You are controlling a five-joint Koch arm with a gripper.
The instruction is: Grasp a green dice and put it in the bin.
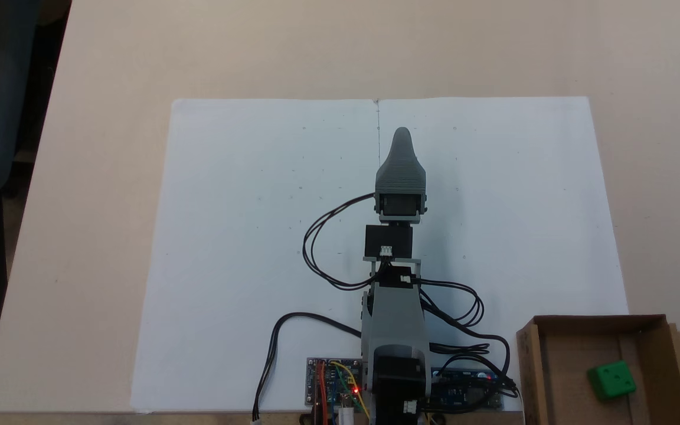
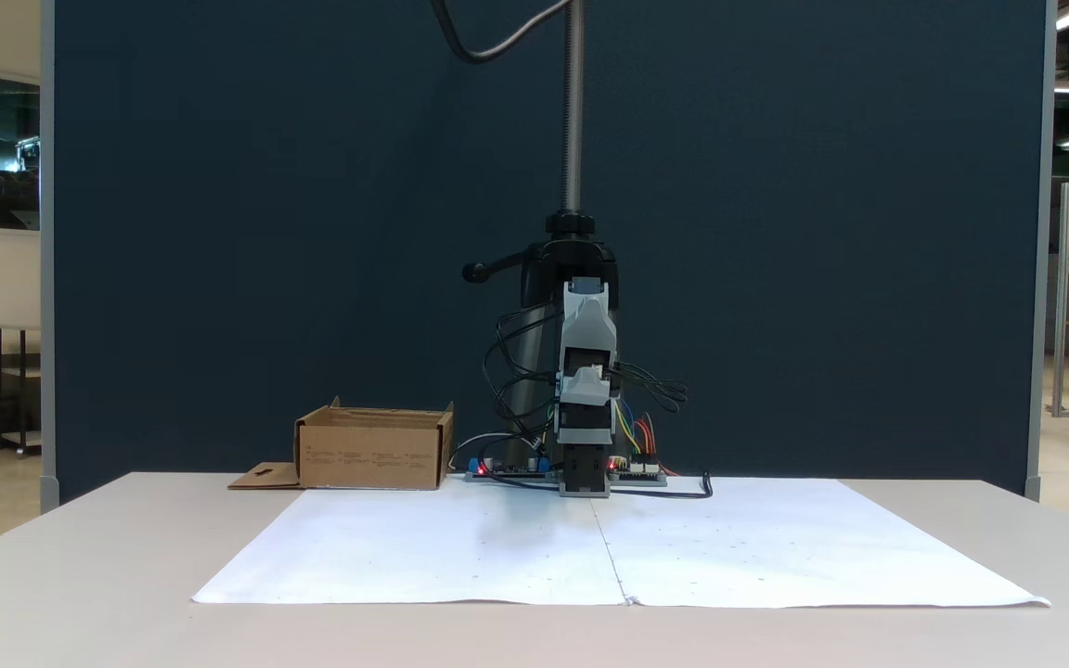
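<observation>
At lower right, the green dice [image 1: 612, 380] lies inside the bin [image 1: 530, 366], so the fingers [image 1: 402, 134], whose state I cannot tell, rest folded.

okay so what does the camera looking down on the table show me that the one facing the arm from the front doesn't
Looking down, the fixed view sees inside the bin: the green dice rests on its floor, and the flap's hanger hole is visible. The front-facing fixed view adds the dark backdrop panel and the pole behind the arm. Both show the bin, the white paper and the gripper.

text: none legible | bin [image 2: 373, 452] print (too small to read)
</observation>
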